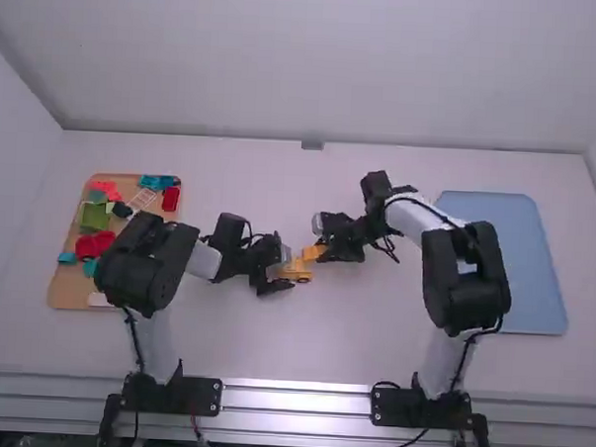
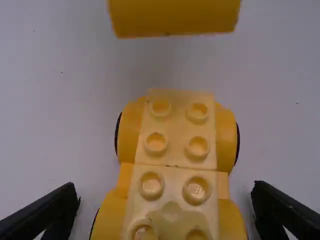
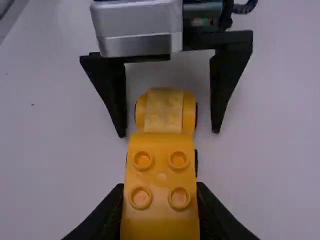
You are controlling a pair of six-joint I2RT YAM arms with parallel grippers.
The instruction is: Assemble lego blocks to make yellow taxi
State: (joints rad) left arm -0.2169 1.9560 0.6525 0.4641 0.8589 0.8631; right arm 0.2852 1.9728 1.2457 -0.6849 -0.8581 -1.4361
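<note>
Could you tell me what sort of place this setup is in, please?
Probably a robotics lab workstation: two arms mounted on a metal rail, a plain white table with pale walls around it, and a tray of toy blocks set out beside the left arm.

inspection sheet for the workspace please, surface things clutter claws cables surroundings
surface: white table, small dark specks on it
job's things: yellow wheeled base standing on the table, studs up; yellow studded block held up off it, not joined
clutter: brown tray at the left with red, green and teal pieces; blue tray at the right
claws: left claw open, a finger either side of the base; right claw shut on the block
cables: black cable along the right arm
surroundings: pale walls behind, metal rails by the arm mounts
</note>
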